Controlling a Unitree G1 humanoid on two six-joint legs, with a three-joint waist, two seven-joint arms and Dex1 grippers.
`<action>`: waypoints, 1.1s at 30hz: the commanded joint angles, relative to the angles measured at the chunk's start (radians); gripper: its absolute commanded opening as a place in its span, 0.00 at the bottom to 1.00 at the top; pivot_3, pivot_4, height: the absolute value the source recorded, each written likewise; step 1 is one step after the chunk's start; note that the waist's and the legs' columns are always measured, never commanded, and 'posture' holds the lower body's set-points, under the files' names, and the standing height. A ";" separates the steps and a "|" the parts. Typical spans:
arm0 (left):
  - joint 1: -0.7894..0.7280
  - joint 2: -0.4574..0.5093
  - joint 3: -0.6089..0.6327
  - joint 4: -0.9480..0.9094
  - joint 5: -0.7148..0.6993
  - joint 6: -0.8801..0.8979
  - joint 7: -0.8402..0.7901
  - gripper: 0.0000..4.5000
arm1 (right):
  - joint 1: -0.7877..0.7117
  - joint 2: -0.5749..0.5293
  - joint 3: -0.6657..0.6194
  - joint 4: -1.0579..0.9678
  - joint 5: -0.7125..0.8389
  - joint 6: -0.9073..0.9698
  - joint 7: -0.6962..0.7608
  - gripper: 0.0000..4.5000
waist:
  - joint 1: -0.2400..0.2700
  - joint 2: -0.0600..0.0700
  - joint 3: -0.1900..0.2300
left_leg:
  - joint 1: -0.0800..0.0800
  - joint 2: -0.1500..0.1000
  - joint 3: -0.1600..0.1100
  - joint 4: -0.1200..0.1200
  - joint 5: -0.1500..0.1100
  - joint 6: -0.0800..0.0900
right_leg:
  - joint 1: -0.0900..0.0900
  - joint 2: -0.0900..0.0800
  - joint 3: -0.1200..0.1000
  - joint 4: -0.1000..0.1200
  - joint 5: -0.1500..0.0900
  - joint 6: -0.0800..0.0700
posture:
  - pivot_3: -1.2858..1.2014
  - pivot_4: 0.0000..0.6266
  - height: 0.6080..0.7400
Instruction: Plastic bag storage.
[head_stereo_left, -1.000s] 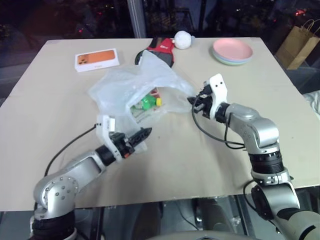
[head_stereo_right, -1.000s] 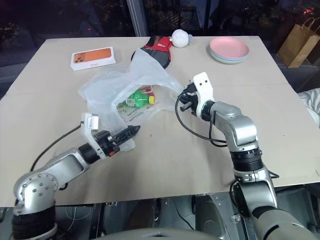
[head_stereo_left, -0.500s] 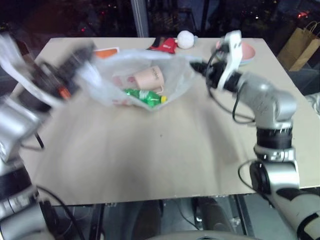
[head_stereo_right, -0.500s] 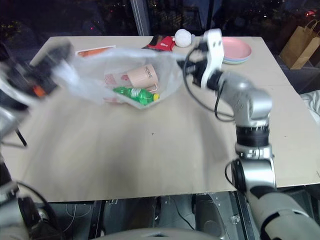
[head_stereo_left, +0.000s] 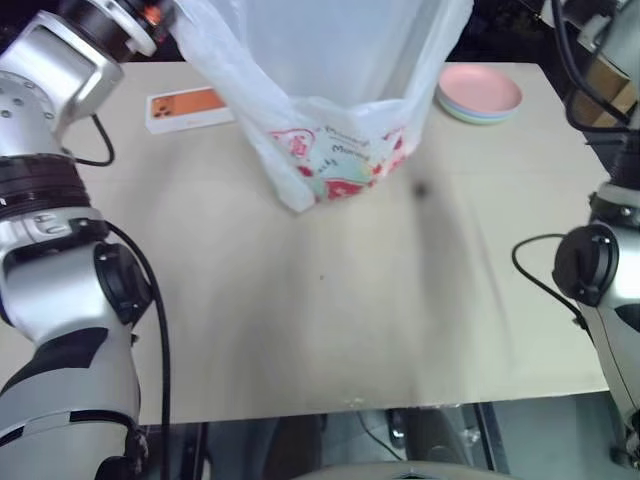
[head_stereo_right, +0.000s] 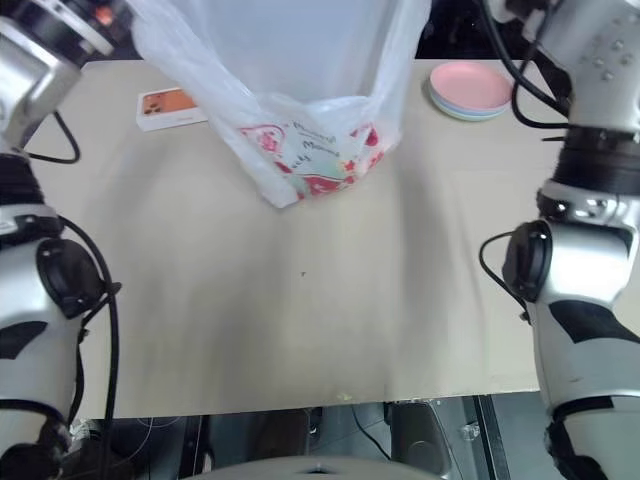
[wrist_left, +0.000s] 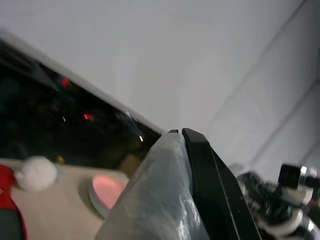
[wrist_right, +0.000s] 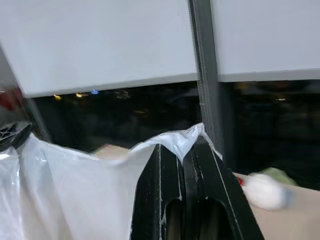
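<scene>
The plastic bag (head_stereo_left: 330, 90) hangs lifted between my two raised arms, thin, translucent and white, its mouth held up out of the head views. Its bottom (head_stereo_right: 310, 165) sags low over the far middle of the table with red-printed things showing through. In the left wrist view my left gripper (wrist_left: 183, 134) is shut on a bunched edge of the bag (wrist_left: 160, 195). In the right wrist view my right gripper (wrist_right: 183, 151) is shut on the opposite edge of the bag (wrist_right: 100, 195). Whether the bag's bottom touches the table I cannot tell.
A stack of pink plates (head_stereo_left: 480, 92) sits at the table's far right. An orange-and-white box (head_stereo_left: 185, 107) lies at the far left. A white ball (wrist_left: 35, 172) rests near the back edge. The beige tabletop (head_stereo_left: 330, 320) spreads toward me.
Both arms have risen sharply, taking the bag from lying on the table to hanging between them. Its contents have slid to the bottom. The left gripper has closed on the bag's edge.
</scene>
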 joint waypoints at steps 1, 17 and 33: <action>0.112 -0.054 0.055 -0.193 -0.032 0.055 0.050 0.02 | 0.163 -0.027 -0.107 -0.335 0.165 0.185 -0.063 0.00 | -0.002 0.000 0.000 | 0.000 0.000 0.000 0.000 0.000 0.000 | 0.000 0.000 0.000 0.000 0.000 0.000 | 0.52 0.24 1.00; 0.989 -0.051 -0.247 -0.755 0.515 -0.276 -0.175 0.02 | 1.229 -0.169 0.281 -0.861 -0.041 -0.037 -0.089 0.00 | 0.004 0.004 -0.002 | 0.032 0.000 0.004 0.008 -0.003 0.006 | 0.028 0.001 0.007 0.004 -0.006 -0.001 | 0.52 0.24 1.00; 1.368 -0.063 0.106 -0.882 0.469 -0.339 -0.229 1.00 | 1.840 -0.207 -0.178 -0.966 -0.047 -0.463 0.298 1.00 | 0.022 0.002 -0.005 | 0.031 0.001 0.002 0.017 -0.006 0.010 | 0.031 0.005 0.009 0.003 -0.004 0.003 | 0.52 0.24 1.00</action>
